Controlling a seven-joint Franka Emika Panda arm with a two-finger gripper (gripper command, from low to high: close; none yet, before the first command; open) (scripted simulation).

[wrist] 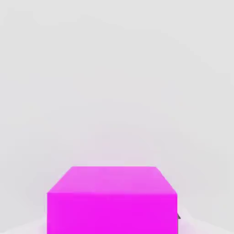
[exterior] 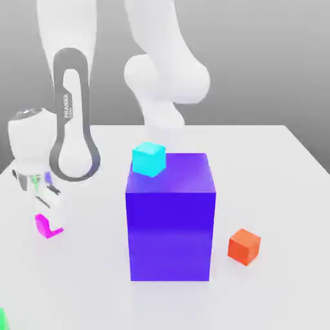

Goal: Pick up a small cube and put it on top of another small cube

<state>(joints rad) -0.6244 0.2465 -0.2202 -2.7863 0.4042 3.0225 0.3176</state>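
The small cube is bright magenta and sits low over the white table at the exterior view's left. My gripper reaches straight down onto it and is shut on it, and a white finger covers part of the cube. In the hand view the magenta cube looms large and close, with bare white table beyond it. A cyan cube shows at the upper back left corner of the big blue-purple block. An orange cube rests on the table to the right of that block.
The tall blue-purple block stands mid-table between my gripper and the orange cube. The arm's white links rise behind it. A sliver of something green shows at the lower left edge. The table runs open to the right.
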